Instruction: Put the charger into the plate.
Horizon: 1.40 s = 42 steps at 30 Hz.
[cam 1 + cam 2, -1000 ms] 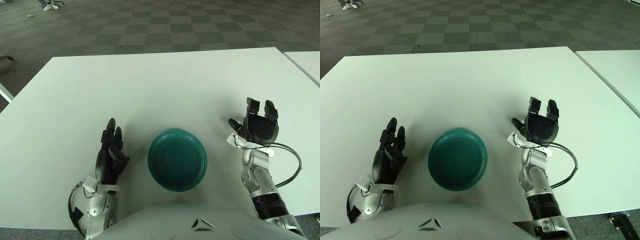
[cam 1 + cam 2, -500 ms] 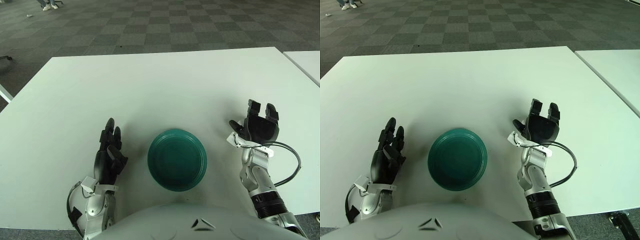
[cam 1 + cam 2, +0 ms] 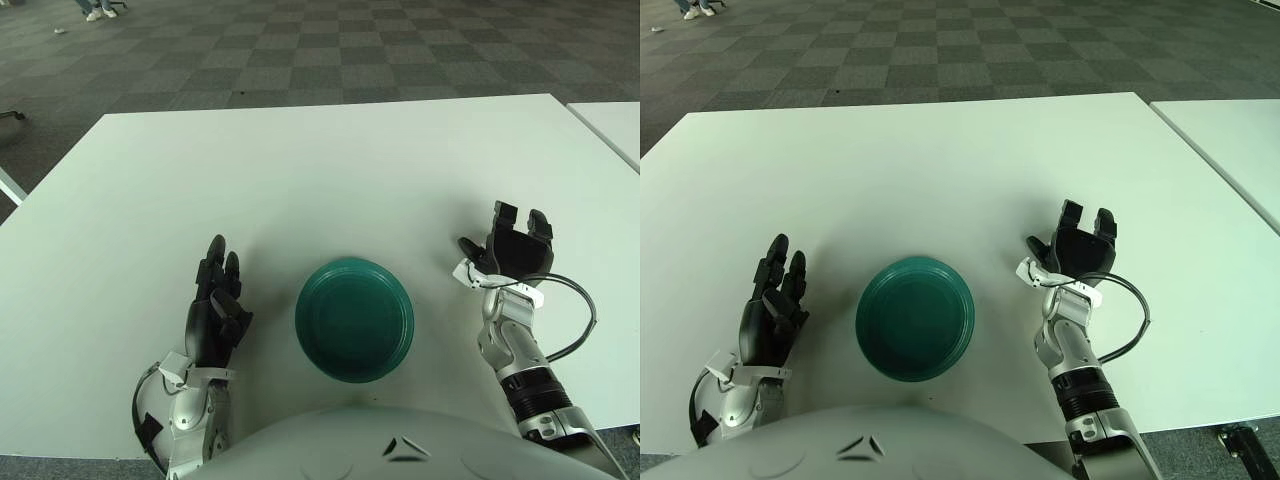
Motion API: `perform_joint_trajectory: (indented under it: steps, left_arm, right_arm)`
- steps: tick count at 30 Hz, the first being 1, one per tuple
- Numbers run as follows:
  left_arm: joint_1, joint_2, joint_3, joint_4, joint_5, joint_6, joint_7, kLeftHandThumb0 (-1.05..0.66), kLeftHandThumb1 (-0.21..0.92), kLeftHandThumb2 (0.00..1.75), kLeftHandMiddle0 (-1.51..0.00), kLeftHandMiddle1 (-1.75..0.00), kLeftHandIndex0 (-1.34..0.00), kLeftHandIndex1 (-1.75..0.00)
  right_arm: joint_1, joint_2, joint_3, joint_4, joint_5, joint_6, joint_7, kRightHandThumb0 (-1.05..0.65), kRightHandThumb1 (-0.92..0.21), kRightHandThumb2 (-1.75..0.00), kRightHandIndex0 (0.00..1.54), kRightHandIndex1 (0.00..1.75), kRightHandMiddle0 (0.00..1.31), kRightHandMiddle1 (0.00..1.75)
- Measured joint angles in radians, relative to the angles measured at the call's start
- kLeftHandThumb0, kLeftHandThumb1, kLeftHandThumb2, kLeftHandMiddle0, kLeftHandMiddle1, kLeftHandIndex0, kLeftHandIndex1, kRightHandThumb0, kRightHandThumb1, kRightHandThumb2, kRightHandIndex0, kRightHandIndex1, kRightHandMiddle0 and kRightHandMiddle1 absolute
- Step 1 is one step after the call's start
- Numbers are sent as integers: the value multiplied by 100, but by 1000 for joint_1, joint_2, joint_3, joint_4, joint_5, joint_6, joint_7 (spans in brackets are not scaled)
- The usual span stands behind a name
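A round dark green plate (image 3: 354,318) sits empty on the white table (image 3: 330,170), near the front edge between my two hands. No charger shows in either view. My left hand (image 3: 215,305) hovers left of the plate with its fingers stretched out flat, holding nothing. My right hand (image 3: 510,250) is right of the plate, palm towards me, fingers spread and empty. It also shows in the right eye view (image 3: 1080,245).
A black cable (image 3: 580,325) loops from my right wrist over the table. A second white table (image 3: 612,125) stands at the far right. Beyond the table's far edge is checkered carpet floor.
My right hand has tipped a little further away and shifted slightly. My left hand has drifted a little to the left. The plate has not moved.
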Motion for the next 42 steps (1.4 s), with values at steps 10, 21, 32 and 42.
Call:
perform_joint_trajectory:
  steps: [10, 21, 32, 42]
  left_arm:
    - [1, 0, 0, -2, -2, 1, 0, -105, 92, 107, 0, 0, 0, -22]
    - [12, 2, 0, -13, -8, 12, -2, -105, 92, 107, 0, 0, 0, -22]
    - [21, 5, 2, -22, -14, 19, -6, -105, 92, 107, 0, 0, 0, -22]
    - [22, 10, 8, -29, -18, 30, -7, -105, 92, 107, 0, 0, 0, -22]
  right_arm:
    - [13, -3, 24, -24, 2, 11, 19, -94, -92, -78, 25, 1, 0, 57]
    - [12, -15, 46, -19, 21, 28, 60, -91, -92, -75, 24, 0, 0, 53]
    - [10, -26, 67, -37, 21, 66, 114, -84, -92, -70, 25, 1, 0, 53]
    - [29, -28, 72, -51, 31, 76, 118, -80, -92, -61, 29, 2, 0, 67]
